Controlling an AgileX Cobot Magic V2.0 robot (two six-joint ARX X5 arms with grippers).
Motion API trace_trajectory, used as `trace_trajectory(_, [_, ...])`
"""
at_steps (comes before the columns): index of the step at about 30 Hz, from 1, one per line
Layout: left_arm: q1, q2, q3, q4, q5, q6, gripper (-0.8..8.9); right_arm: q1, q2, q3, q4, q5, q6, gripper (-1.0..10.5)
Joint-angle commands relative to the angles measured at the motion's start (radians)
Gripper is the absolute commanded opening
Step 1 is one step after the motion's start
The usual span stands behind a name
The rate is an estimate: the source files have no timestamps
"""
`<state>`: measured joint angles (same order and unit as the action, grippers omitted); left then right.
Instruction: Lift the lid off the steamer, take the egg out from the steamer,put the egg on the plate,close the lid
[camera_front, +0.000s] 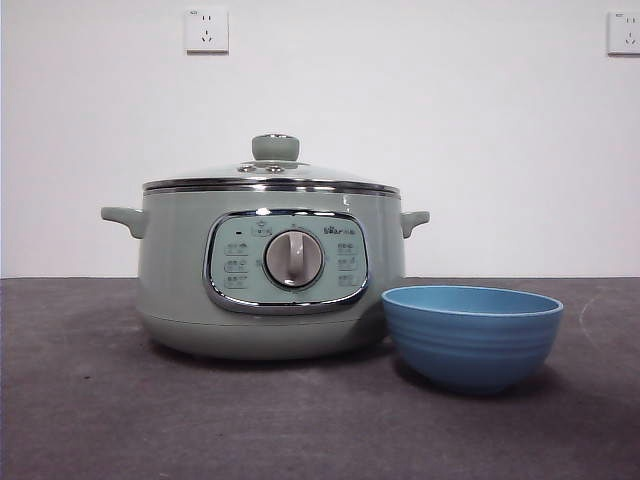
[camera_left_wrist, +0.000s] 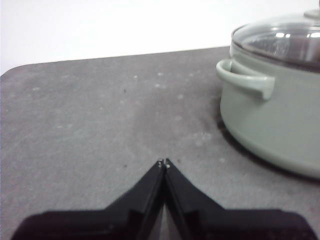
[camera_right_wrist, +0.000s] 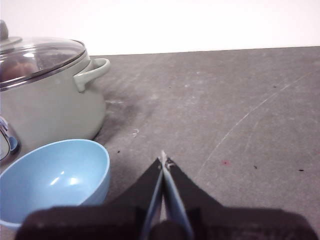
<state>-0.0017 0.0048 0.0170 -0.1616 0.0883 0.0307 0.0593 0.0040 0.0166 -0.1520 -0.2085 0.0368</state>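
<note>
The pale green steamer (camera_front: 270, 275) stands on the dark table with its glass lid (camera_front: 272, 172) closed on it; the green knob tops the lid. The egg shows only as a brownish blur through the lid in the right wrist view (camera_right_wrist: 20, 65). The blue plate, a small bowl (camera_front: 472, 335), sits empty at the steamer's front right. My left gripper (camera_left_wrist: 164, 162) is shut and empty above the table, to the side of the steamer (camera_left_wrist: 280, 110). My right gripper (camera_right_wrist: 163, 159) is shut and empty beside the bowl (camera_right_wrist: 55, 177). Neither arm shows in the front view.
The dark grey table (camera_front: 100, 420) stretches around the pot. A white wall with two sockets (camera_front: 206, 30) stands behind. The steamer's side handles (camera_left_wrist: 245, 80) stick out on both sides.
</note>
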Motion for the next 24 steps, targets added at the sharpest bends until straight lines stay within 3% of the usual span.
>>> trace_trajectory(1, [0.003, -0.002, -0.012, 0.036, 0.0, -0.126, -0.05, 0.001, -0.002, -0.011, 0.016, -0.002, 0.03, 0.0])
trace_trajectory(7, [0.003, -0.001, 0.045, 0.058, 0.061, -0.234, -0.08, 0.001, -0.002, 0.014, 0.135, -0.002, 0.207, -0.1])
trace_trajectory(9, [0.003, 0.004, 0.08, 0.051, 0.079, -0.249, -0.08, 0.001, 0.004, 0.048, 0.135, -0.002, 0.232, -0.1])
trace_trajectory(15, [0.003, 0.069, 0.233, -0.017, 0.111, -0.274, -0.08, 0.002, 0.087, 0.197, 0.091, -0.01, 0.236, -0.1])
trace_trajectory(19, [0.003, 0.162, 0.355, -0.058, 0.19, -0.269, -0.08, 0.003, 0.202, 0.336, 0.014, -0.066, 0.225, -0.1])
trace_trajectory(24, [0.003, 0.3, 0.513, -0.159, 0.29, -0.229, -0.08, 0.003, 0.384, 0.523, -0.12, -0.189, 0.143, -0.1])
